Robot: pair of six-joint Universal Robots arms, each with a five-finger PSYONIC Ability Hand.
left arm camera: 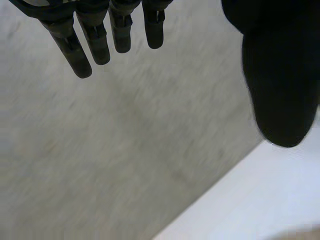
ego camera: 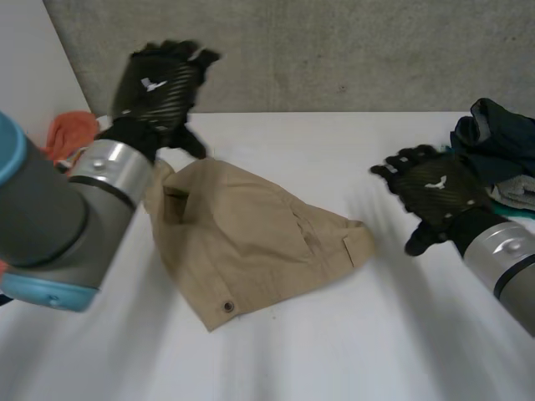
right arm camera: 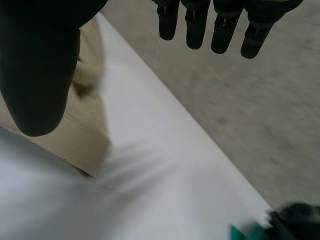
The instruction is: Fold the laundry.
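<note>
Tan shorts [ego camera: 251, 238] lie folded on the white table [ego camera: 351, 351], a button at their near corner. My left hand [ego camera: 159, 83] is raised above the shorts' far left corner, fingers [left arm camera: 90, 42] straight and holding nothing, with the grey wall behind them. My right hand [ego camera: 435, 192] hovers over the table to the right of the shorts, clear of them, open and empty. In the right wrist view its fingers [right arm camera: 220, 25] are straight, and the tan shorts [right arm camera: 85, 110] lie beside the thumb.
A pile of dark blue and teal clothes [ego camera: 497, 150] sits at the table's right edge, close behind my right hand. An orange cloth [ego camera: 71, 134] lies at the far left. The grey wall [ego camera: 334, 50] backs the table.
</note>
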